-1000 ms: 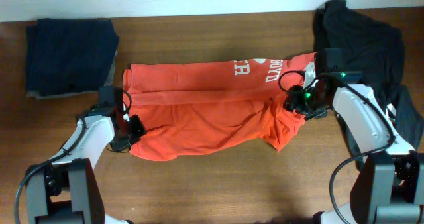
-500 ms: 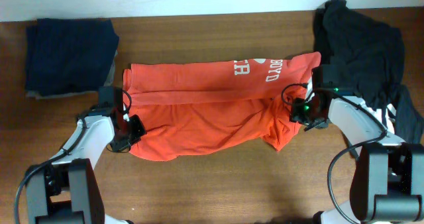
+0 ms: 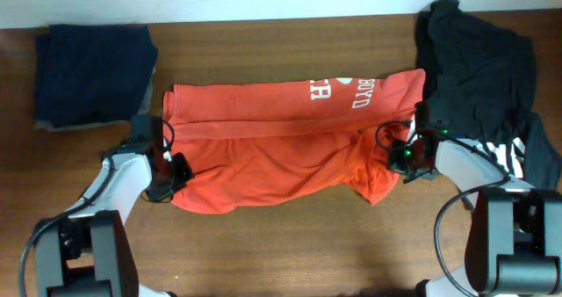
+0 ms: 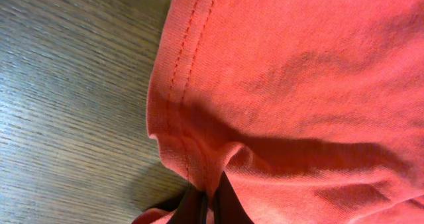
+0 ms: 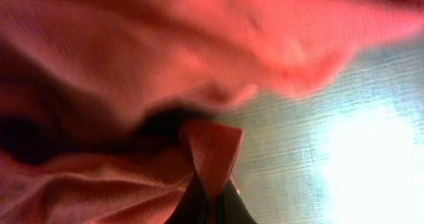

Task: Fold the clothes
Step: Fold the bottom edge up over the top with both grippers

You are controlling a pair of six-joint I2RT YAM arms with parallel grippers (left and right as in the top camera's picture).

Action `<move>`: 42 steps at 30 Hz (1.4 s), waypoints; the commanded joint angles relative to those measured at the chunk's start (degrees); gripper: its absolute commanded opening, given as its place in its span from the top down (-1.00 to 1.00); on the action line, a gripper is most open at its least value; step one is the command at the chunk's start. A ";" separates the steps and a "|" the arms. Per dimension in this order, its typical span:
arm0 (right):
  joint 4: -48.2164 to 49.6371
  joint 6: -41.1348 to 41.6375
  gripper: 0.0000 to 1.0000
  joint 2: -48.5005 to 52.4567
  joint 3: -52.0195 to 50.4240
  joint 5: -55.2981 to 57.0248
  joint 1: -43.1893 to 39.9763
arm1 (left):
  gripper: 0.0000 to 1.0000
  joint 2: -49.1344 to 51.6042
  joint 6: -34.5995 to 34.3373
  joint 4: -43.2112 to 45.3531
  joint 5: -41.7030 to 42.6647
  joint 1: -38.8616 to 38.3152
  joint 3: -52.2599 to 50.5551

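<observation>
Right pincer (image 3: 406, 160) has just closed on the orange shirt (image 3: 281, 148), left pincer (image 3: 174, 170) stays clamped on the opposite hem; I read the cloth between them as held taut for folding.

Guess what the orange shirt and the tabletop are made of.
The orange shirt: soft knit jersey, probably cotton, matte; fine ribbed texture and a double-stitched hem show close up. The tabletop: wood or wood-look laminate, low sheen; straight grain lines, can't tell which.
</observation>
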 commanded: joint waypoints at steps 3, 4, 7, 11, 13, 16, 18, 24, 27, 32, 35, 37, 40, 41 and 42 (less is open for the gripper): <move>-11.45 0.92 0.92 -7.98 8.90 0.11 -2.71 | 0.99 -1.05 2.49 -6.21 -0.66 0.83 4.52; -14.82 0.92 0.93 -9.73 11.02 0.11 -3.82 | 0.99 -1.55 3.87 -7.80 -0.66 1.16 5.73; -24.68 0.90 0.92 -14.23 17.03 0.11 -8.35 | 0.99 -4.20 7.04 -13.35 -1.01 2.40 10.12; -32.35 0.68 0.92 -18.73 20.20 0.11 -13.09 | 0.99 -8.72 7.08 -16.68 -2.40 3.02 12.85; -34.47 0.39 0.93 -20.33 20.52 0.11 -14.58 | 0.99 -11.19 7.87 -17.49 -2.73 3.02 13.05; -36.70 0.15 0.92 -22.43 20.57 0.09 -15.96 | 0.99 -14.19 7.91 -18.82 -3.72 3.02 13.05; -38.18 -0.83 0.92 -24.28 20.61 -0.57 -15.98 | 0.99 -16.83 8.17 -20.17 -4.37 3.02 13.05; -38.18 -0.85 0.92 -26.71 20.68 -2.75 -15.91 | 0.99 -18.97 8.33 -21.81 -6.71 3.02 13.03; -34.67 -2.32 0.92 -24.87 20.65 -4.07 -15.39 | 0.99 -17.77 8.33 -21.33 -6.88 3.02 12.98; -28.70 -2.32 0.92 -19.47 20.65 -4.07 -12.76 | 0.99 -15.06 8.31 -18.88 -8.70 3.02 12.37; -24.94 -2.32 0.92 -15.02 20.65 -4.87 -10.32 | 0.99 -12.70 8.31 -16.96 -8.83 3.02 12.33; -22.10 -2.32 0.92 -11.78 20.65 -5.14 -8.50 | 0.99 -11.08 8.31 -15.80 -8.87 3.02 12.33; -18.93 -2.32 0.92 -8.52 20.65 -5.09 -6.64 | 0.99 -8.13 8.31 -13.77 -9.70 3.02 12.33; -17.20 -2.29 0.92 -6.88 20.65 -5.11 -5.90 | 0.99 -6.99 8.31 -12.81 -9.75 3.02 12.33; -16.48 -2.29 0.92 -6.32 20.65 -5.11 -5.66 | 0.99 -5.92 8.31 -11.72 -9.79 3.02 12.33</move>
